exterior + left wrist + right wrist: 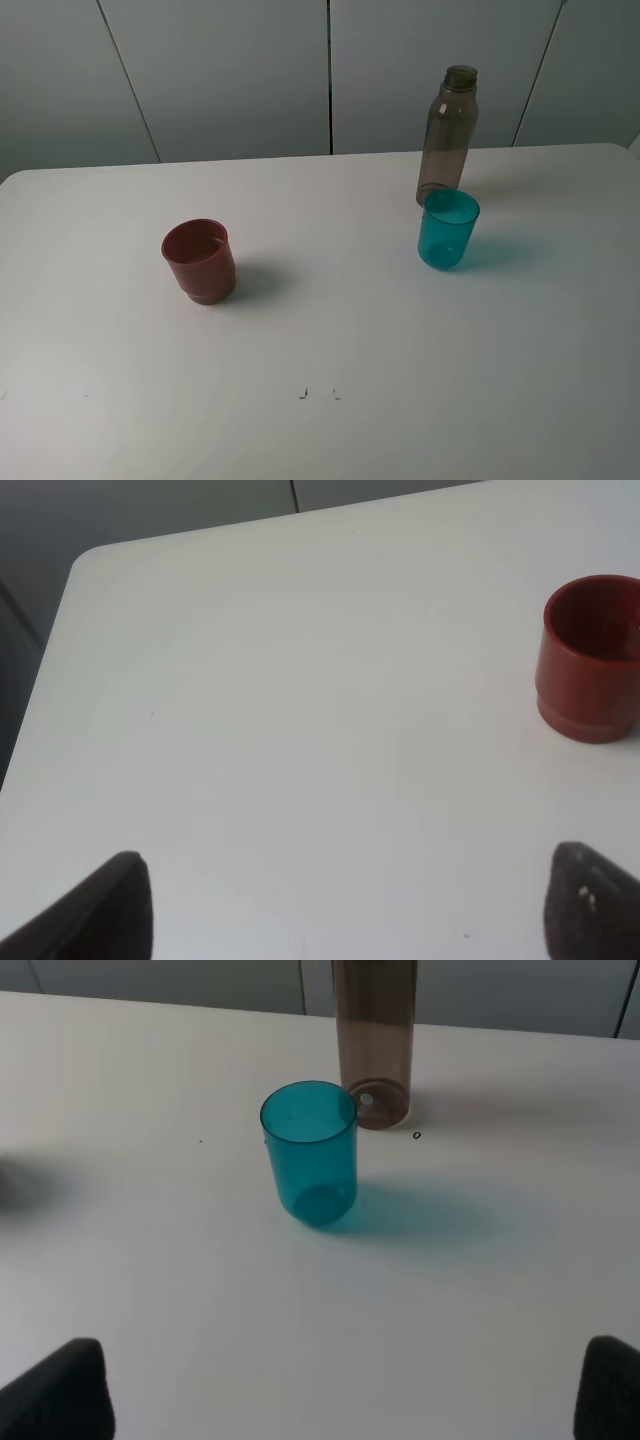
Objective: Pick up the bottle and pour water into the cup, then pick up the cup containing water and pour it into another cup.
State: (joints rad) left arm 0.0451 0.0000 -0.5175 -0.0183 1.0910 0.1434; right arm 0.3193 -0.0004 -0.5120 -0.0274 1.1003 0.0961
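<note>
The tall smoky grey-brown bottle (447, 135) (375, 1040) stands upright with no cap at the back right of the white table (330, 330). Just in front of it is the teal translucent cup (448, 228) (310, 1151), upright. The opaque red-brown cup (200, 260) (592, 656) stands upright at the left. Neither arm shows in the exterior high view. My left gripper (345, 900) is open above bare table, short of the red-brown cup. My right gripper (340, 1390) is open, well short of the teal cup, holding nothing.
Grey wall panels (230, 70) rise behind the table's far edge. A few small dark marks (318, 393) lie near the front of the tabletop. The table's rounded far left corner (85, 560) shows in the left wrist view.
</note>
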